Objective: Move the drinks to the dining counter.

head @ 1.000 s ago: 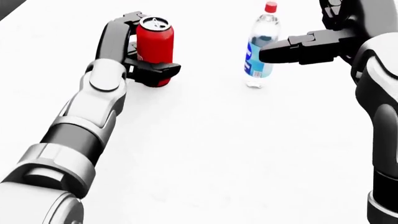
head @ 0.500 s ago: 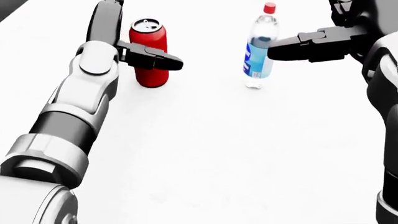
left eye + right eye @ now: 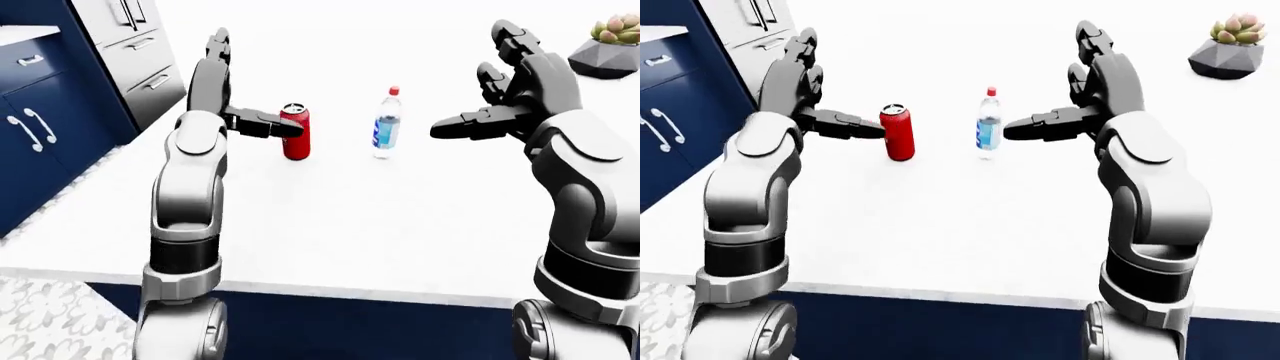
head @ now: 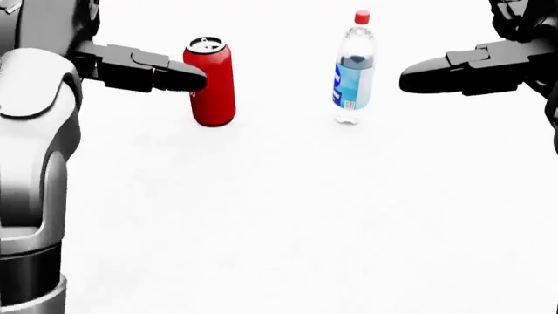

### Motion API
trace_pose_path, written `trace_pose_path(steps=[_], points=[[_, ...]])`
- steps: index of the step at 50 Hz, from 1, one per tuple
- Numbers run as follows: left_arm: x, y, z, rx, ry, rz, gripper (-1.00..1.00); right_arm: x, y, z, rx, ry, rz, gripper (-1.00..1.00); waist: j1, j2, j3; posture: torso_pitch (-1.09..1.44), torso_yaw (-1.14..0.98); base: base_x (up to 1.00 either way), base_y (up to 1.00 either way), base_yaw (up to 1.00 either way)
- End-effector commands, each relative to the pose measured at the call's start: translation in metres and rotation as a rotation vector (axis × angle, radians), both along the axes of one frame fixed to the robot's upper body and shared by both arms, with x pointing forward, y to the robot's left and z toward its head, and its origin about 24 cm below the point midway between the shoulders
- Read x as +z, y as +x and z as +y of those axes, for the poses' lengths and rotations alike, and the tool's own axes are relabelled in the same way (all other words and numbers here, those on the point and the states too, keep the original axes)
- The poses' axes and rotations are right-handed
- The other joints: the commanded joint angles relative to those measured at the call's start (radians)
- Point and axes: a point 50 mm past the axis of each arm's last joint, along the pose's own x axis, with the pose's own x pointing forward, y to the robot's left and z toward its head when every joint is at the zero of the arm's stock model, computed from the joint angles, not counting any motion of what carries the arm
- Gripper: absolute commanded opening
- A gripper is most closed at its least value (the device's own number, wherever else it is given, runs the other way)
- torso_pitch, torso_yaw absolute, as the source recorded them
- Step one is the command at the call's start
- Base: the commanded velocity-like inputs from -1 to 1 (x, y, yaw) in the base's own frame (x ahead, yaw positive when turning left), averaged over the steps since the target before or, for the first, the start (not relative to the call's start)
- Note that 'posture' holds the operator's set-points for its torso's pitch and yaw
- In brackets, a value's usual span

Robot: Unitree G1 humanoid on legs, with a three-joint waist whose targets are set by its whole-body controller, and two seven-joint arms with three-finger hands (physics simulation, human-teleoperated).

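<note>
On the white worktop [image 3: 330, 217] a red can [image 4: 210, 82] stands upright, and to its right in the head view a clear water bottle [image 4: 353, 69] with a red cap and a blue label stands upright too, a little apart from it. The left hand [image 3: 225, 97] is raised at the left of the can with its fingers spread open; one dark finger [image 4: 144, 69] points sideways and its tip is at the can's side near the top, but the hand does not close around the can. The right hand [image 3: 1080, 94] is also wide open and holds nothing; it is to the right of the bottle, one finger pointing toward it with a clear gap between. At the top right of the left-eye view a small plant in a grey pot [image 3: 607, 49] sits on the worktop. Dark blue cabinets [image 3: 40, 127] are on the left side.
</note>
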Motion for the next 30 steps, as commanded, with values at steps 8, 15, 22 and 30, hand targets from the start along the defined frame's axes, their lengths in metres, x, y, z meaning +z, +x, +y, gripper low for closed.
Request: trace_pose_path(steps=[8,15,22,30], points=[[0.022,-0.031,-0.004,-0.04,-0.002,-0.087,1.0,0.014,-0.011,0.003,0.007,-0.02,-0.081,1.0,-0.018,0.032,-0.027,0.0,0.0,-0.88,0.0,0.0],[0.032,-0.048,-0.01,-0.072,-0.002,-0.093,1.0,0.014,-0.022,0.01,0.039,0.011,-0.077,1.0,-0.038,-0.103,0.022,0.0,0.0,-0.29,-0.26,-0.57],[0.04,-0.059,-0.013,-0.094,-0.006,-0.112,1.0,0.018,-0.032,0.013,0.044,-0.002,-0.1,1.0,-0.037,-0.015,0.021,0.0,0.0,-0.04,0.0,-1.0],[0.041,-0.07,-0.013,-0.109,-0.009,-0.12,1.0,0.024,-0.041,0.011,0.045,0.027,-0.133,1.0,-0.02,0.092,0.053,0.0,0.0,-0.04,0.0,-1.0]])
